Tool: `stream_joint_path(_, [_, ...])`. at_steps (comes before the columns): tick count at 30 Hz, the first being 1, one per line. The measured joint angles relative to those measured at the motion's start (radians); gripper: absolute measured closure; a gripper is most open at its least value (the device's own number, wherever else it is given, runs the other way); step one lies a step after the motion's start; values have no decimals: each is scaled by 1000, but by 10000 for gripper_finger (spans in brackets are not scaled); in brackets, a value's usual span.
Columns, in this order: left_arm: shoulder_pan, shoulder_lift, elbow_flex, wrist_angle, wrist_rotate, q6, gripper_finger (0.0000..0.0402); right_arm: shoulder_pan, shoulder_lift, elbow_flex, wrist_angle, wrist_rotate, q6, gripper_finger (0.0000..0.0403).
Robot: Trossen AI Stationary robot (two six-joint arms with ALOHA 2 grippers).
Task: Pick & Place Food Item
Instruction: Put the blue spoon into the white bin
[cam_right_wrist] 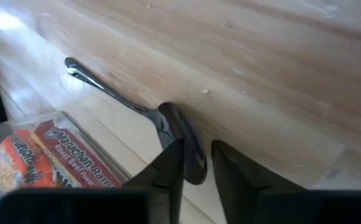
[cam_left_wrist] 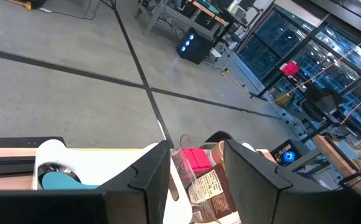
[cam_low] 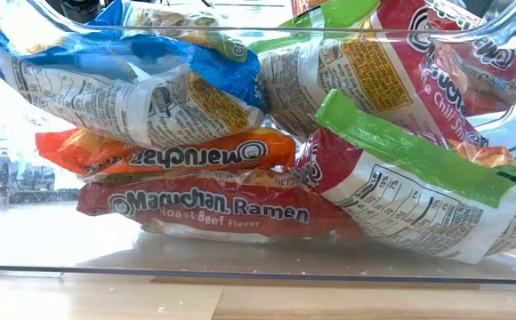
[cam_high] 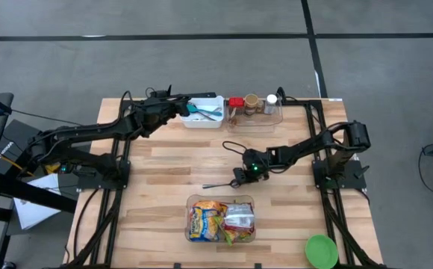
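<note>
Table [cam_high: 164, 179]: one, light wood slats, black frame at both sides.

Arms: two, mine. The left one reaches to the far edge; the right one bends down to mid-table.

Clear bin [cam_high: 221, 220]: one, toward the near edge of the table, midway across. It holds ramen packs [cam_low: 213, 209], at least five that I can count in the low view. Readable print: "Maruchan Ramen, Roast Beef Flavor" on a red pack at the bottom; "Maruchan" upside down on an orange pack above it; part of a "Chili" line on a red-and-green pack at the right. Blue and green-edged packs show nutrition panels, too small to read.

White bin [cam_high: 204, 112]: one, far edge, left of centre, with teal-handled utensils inside; number unclear.

Clear tray [cam_high: 255, 117]: one, far edge, just right of the white bin. It holds jars or bottles, about four, one red-capped, one white-capped. Labels unreadable.

Green lid [cam_high: 321, 250]: one, round, near right corner.

Spoon [cam_right_wrist: 137, 112]: one, metal, lying flat on the table just beyond the clear bin, handle pointing left.

Left gripper [cam_left_wrist: 196, 171]: above the far edge by the white bin, fingers partly open, holding nothing.

Right gripper [cam_right_wrist: 196, 162]: down at the spoon's bowl, fingers narrow, either side of it; whether they already pinch it I cannot tell.
</note>
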Motion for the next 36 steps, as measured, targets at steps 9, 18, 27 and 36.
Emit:
stream_joint_path(9, [0, 0, 0, -3, 0, 0, 257, -2, 0, 0, 5, 11, -47, 393])
stream_joint_path(18, [0, 0, 0, -11, 0, 0, 257, -4, -30, -2, 52, 36, -46, 402])
stream_joint_path(27, [0, 0, 0, -58, 0, 0, 257, -52, -175, -4, -34, 71, -94, 403])
stream_joint_path(36, [3, -89, -1, -153, -140, 0, 257, -125, -371, -3, -62, 86, -137, 403])
